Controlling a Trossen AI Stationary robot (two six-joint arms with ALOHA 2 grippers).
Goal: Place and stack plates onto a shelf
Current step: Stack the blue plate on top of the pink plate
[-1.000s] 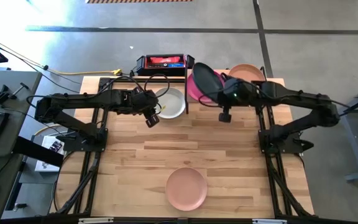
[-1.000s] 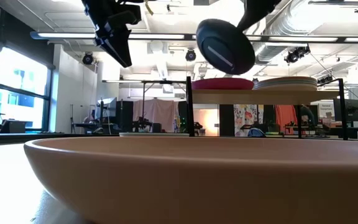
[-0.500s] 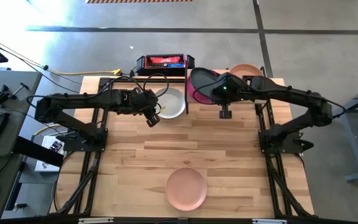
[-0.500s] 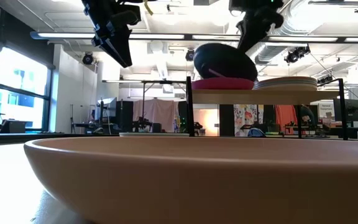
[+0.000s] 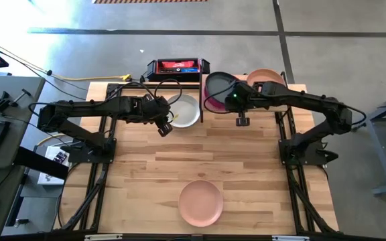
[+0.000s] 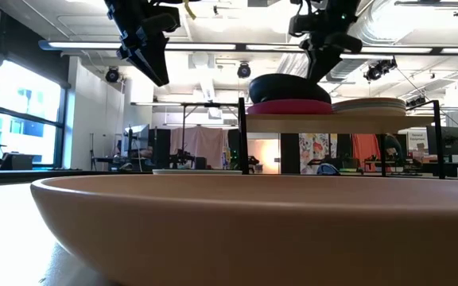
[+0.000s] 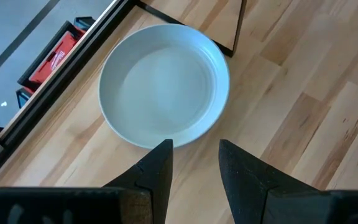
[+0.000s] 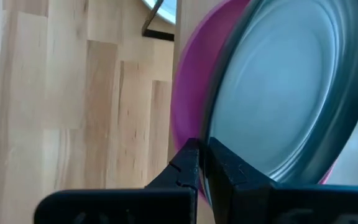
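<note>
The right arm reaches in from the desk's right edge toward the far centre, its right claw (image 5: pixel 232 102) pinched on the near rim of a dark teal plate (image 5: pixel 221 86) that lies nearly flat on a magenta plate (image 5: pixel 210 100) at the left end of the shelf (image 6: pixel 324 121). Seen level across the desk (image 5: pixel 246 167), the arm drops steeply from above and the claw points down at the dark plate's right edge; the right wrist view shows both dark fingers (image 8: pixel 191 163) drawn close together with the plate's rim between them and the magenta plate's edge showing past it. A second stack, topped by a peach plate (image 5: pixel 263 77), sits at the shelf's right end, just beside the dark plate. The left arm stretches in from the desk's left edge, elbow bent, and holds the left claw (image 5: pixel 164 128) above the desk at the near edge of a light grey plate (image 5: pixel 183 110) that rests on the wood left of the shelf's black frame. Its fingers (image 7: pixel 156 171) stand a narrow gap apart with nothing between them, aimed down at the plate's near rim. A pink plate (image 5: pixel 202 203) lies alone near the desk's front edge, well apart from both arms, filling the foreground of the low view. Beyond the desk's far edge sits a black and red case (image 5: pixel 177 67) on the floor.
</note>
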